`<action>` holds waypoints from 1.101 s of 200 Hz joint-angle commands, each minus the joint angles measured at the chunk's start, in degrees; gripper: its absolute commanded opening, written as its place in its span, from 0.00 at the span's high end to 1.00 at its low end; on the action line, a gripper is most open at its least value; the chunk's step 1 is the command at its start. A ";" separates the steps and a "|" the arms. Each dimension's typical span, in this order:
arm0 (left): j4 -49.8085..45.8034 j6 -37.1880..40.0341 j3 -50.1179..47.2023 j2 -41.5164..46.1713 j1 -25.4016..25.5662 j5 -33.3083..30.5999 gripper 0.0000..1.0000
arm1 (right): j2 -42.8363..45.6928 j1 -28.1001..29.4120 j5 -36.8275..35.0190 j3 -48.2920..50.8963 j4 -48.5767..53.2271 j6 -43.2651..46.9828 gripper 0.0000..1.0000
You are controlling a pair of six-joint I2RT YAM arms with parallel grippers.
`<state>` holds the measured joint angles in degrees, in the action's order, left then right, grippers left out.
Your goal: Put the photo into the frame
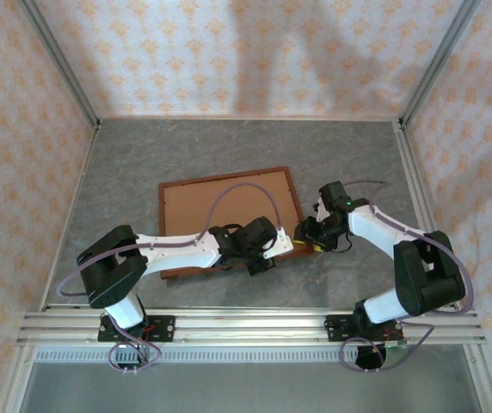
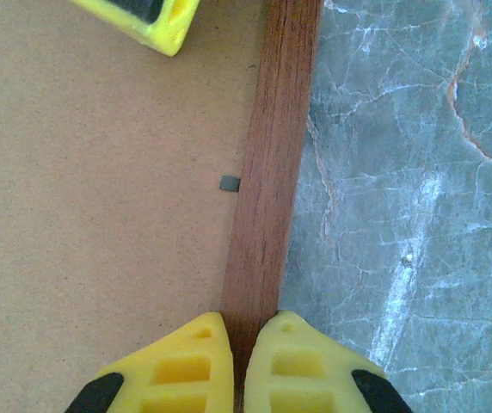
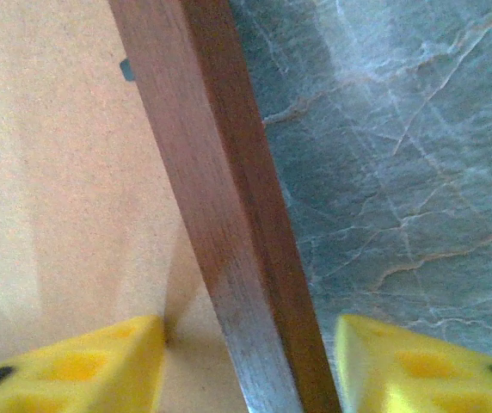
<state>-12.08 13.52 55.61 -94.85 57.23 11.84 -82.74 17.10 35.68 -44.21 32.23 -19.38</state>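
The left gripper (image 2: 244, 366) has its yellow fingers drawn almost together, only a sliver of gap between them. Its tips sit over the near rail of the frame (image 2: 267, 172), too narrow a stance to straddle the wood, so it looks to be resting on the rail or hovering just above it; which of the two I cannot tell. Ahead of these tips the rail runs straight away, with the brown backing board (image 2: 100, 215) to their left and the grey marbled table (image 2: 401, 215) to their right. A small grey tab (image 2: 230, 182) lies on the board just beside the rail's inner edge. Further ahead and to the left, one fingertip (image 2: 156, 17) of the other arm hangs over the board. The right gripper (image 3: 250, 370) stands wide, with the right-hand rail passing between its fingers: the board lies on its left side and the table on its right, and the right-hand finger is close against the wood. From above, both grippers meet near the frame's near right corner. As for progress, the frame lies flat on the table with the board filling its opening, and I cannot tell whether the photo already lies beneath that board. If it does, I judge that only securing the back is left. If not, the board must come out first, and most of the job lies ahead.
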 commanded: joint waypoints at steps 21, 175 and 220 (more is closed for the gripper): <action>4.22 -1.79 -0.95 1.21 -0.87 -0.47 1.00 | 2.83 0.12 0.94 0.61 -1.82 -1.72 0.62; 4.65 8.27 -2.98 -1.18 8.62 -32.44 0.25 | 2.39 0.12 5.15 -3.56 1.73 -5.73 0.76; 8.44 12.27 -3.97 -3.42 10.62 -42.13 0.28 | 2.11 0.09 6.30 -4.24 3.00 -5.84 0.76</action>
<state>-7.18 22.26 52.73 -96.40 66.81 -21.26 -81.36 17.21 41.28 -46.15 32.60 -22.96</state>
